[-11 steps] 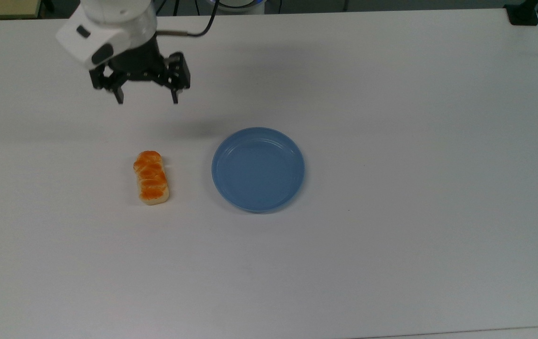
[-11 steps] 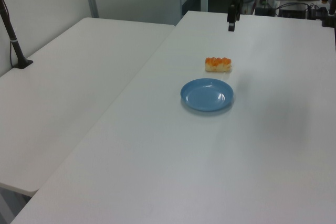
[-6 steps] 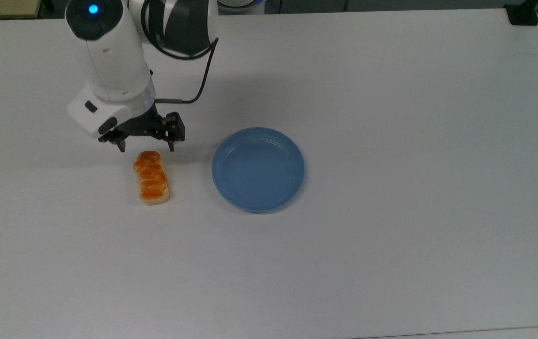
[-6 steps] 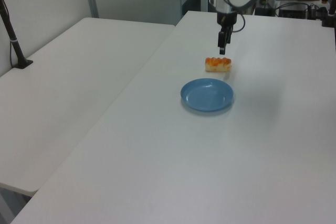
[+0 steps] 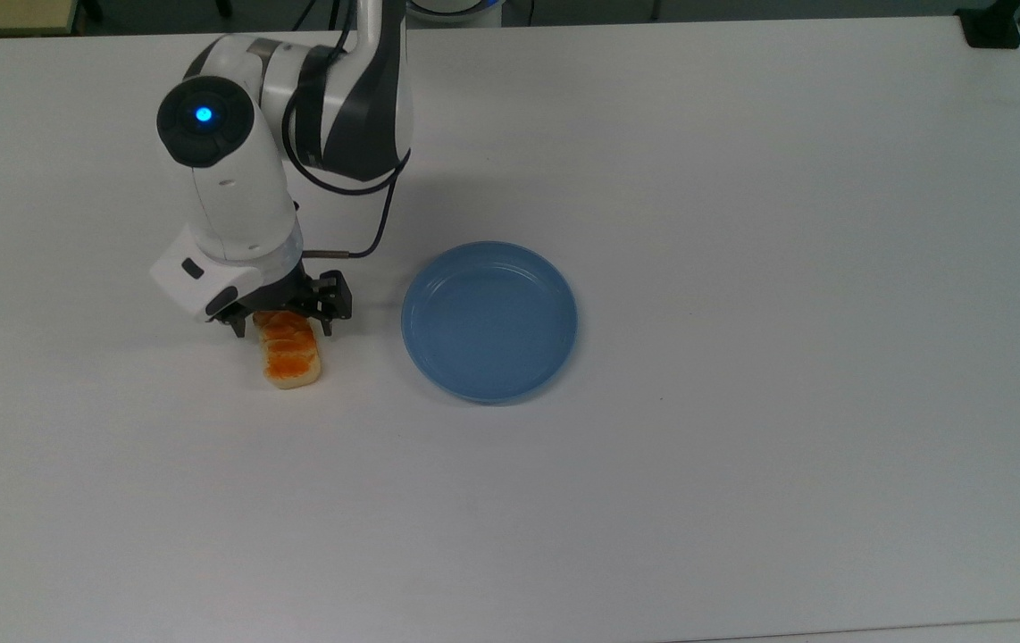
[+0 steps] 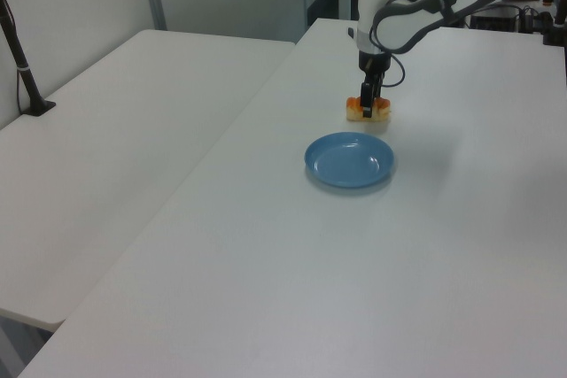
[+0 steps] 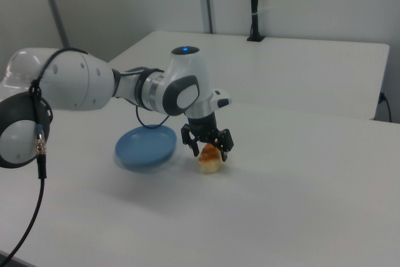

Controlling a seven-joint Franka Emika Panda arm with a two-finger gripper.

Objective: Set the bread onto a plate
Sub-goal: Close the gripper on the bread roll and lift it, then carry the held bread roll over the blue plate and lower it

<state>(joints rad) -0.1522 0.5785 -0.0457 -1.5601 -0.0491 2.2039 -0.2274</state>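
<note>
Bread (image 5: 291, 359) on white table (image 5: 742, 446), gripper (image 5: 283, 327) astride

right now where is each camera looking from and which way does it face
Top view: above the table, looking down; the bread lies left of the plate, and the arm enters from the top edge, its gripper straddling the loaf.
Left view: raised beyond the plate's side, looking across it to the bread, gripper and arm behind.
Right view: raised on the opposite side, looking down; the arm fills the right view's left, the gripper over the bread with the plate behind.
All three share the bread, plate and gripper.
</note>
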